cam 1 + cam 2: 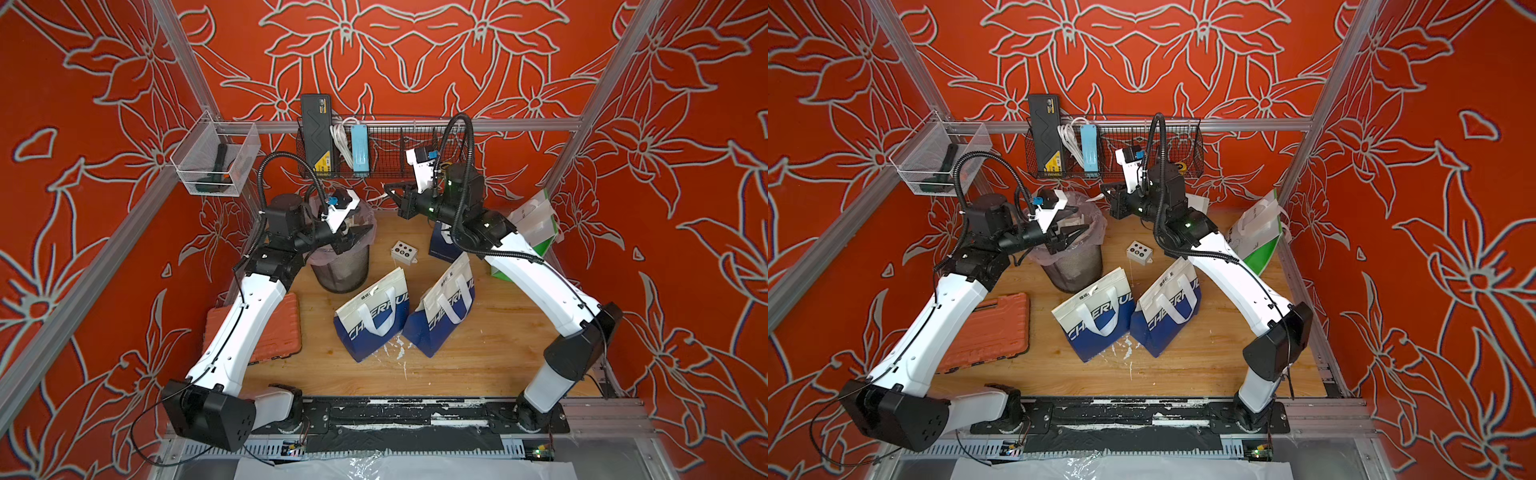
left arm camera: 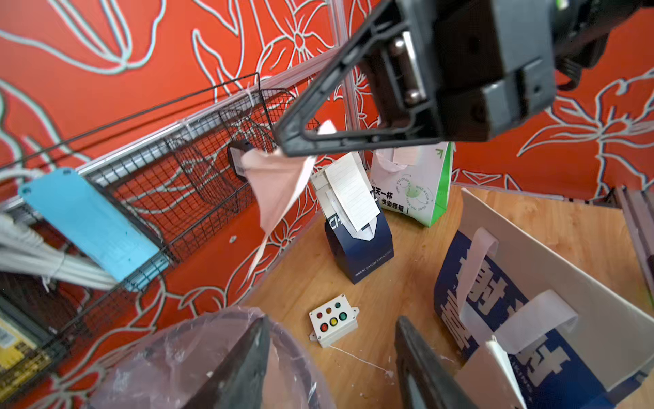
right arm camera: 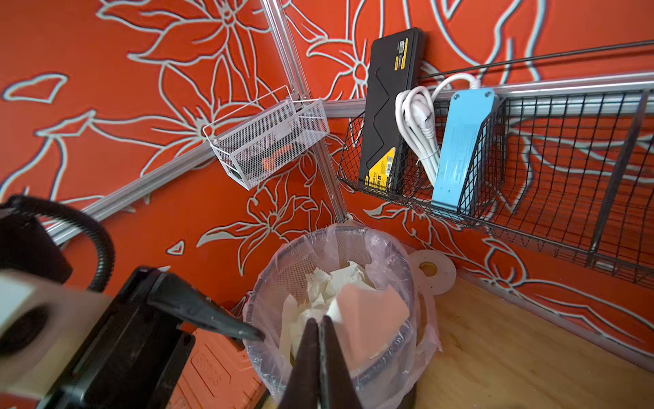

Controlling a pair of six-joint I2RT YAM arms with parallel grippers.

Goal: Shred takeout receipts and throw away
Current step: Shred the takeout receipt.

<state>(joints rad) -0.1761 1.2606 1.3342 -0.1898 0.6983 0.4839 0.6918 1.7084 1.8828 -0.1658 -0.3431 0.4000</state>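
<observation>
Though faint from top, wrist shows right jaws pinching receipt scrap (image 2: 279,184); left jaws apart, empty.

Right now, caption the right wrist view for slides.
Shut right end effector holds torn receipt piece, pointed at lined bin.

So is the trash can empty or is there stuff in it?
Not empty. The right wrist view looks down into the lined mesh trash can and shows crumpled white paper scraps inside.
</observation>
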